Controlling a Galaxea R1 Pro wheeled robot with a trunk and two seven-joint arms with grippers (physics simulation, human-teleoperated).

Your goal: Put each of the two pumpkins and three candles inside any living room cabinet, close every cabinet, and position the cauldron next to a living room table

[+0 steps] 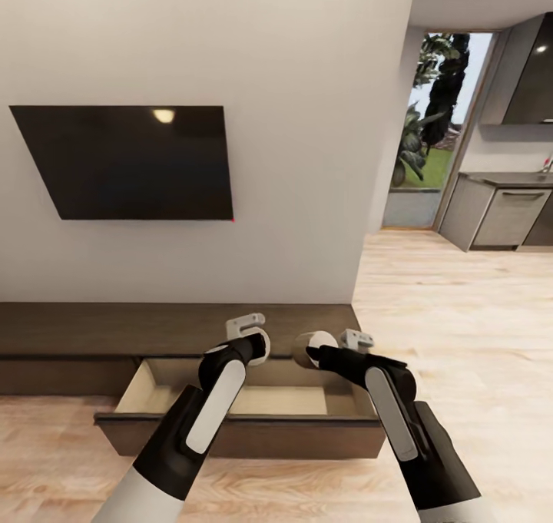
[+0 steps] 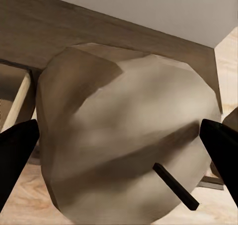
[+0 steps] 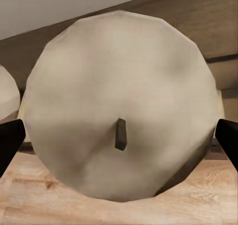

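Observation:
The long dark-brown cabinet (image 1: 84, 331) runs along the wall, with one drawer (image 1: 253, 433) pulled out and its pale inside showing bare. My left gripper (image 1: 259, 348) is shut on a grey-beige candle (image 2: 124, 140) above the drawer's back edge, its dark fingers (image 2: 15, 155) pressed on both sides. Beside it, my right gripper (image 1: 309, 350) is shut on a second candle (image 3: 119, 106), wick facing the camera, between black fingertips (image 3: 228, 140). In the head view both candles hang close together, the right one (image 1: 306, 349) a little apart from the left. Pumpkins, cauldron and table are out of view.
A black wall-mounted TV (image 1: 123, 162) hangs above the cabinet. The wall ends at a corner right of the drawer, where light wood floor (image 1: 461, 316) leads to grey kitchen units (image 1: 503, 216) and a glass door (image 1: 434, 124) with plants outside.

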